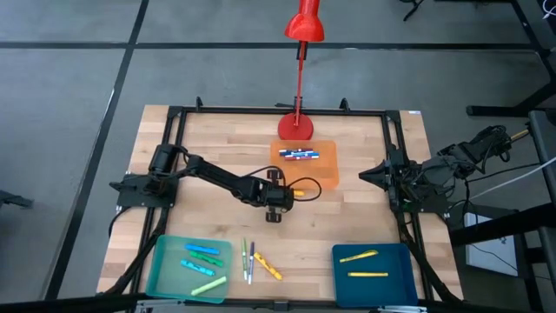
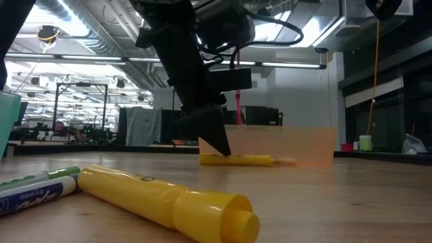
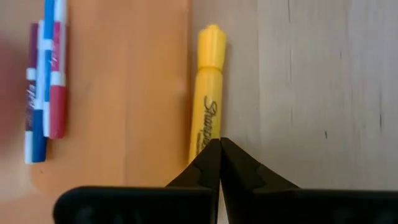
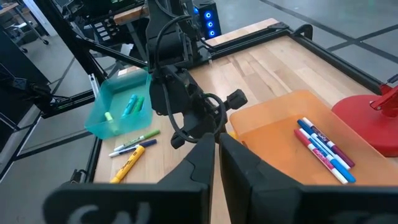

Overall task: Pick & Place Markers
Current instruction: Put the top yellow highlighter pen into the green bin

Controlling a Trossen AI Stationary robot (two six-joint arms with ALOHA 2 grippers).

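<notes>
A yellow marker (image 3: pixel 208 93) lies flat on the wood along the near edge of the orange tray (image 3: pixel 124 93), which holds blue and red markers (image 3: pixel 46 81). My left gripper (image 3: pixel 219 144) is shut, with its tips at that marker's left end (image 2: pixel 223 154). More markers lie loose near the front edge (image 1: pixel 254 261). Others lie in the teal tray (image 1: pixel 189 265) and the blue tray (image 1: pixel 373 269). My right gripper (image 4: pixel 216 146) is shut and hangs high at the table's right side (image 1: pixel 365 176) with nothing in it. My left gripper meets the yellow marker's left end (image 3: pixel 200 142) with its shut fingertips (image 3: pixel 211 155). It holds nothing between them. The fingers slant down from the table's left and lie along the marker. The marker stays flat on the table beside the orange tray.
A red lamp stands on its round base (image 1: pixel 296 127) just behind the orange tray. A black frame rail (image 1: pixel 278 111) runs round the tabletop. In the low view a yellow marker (image 2: pixel 169 199) and a green-capped one (image 2: pixel 34 189) lie close to the front edge.
</notes>
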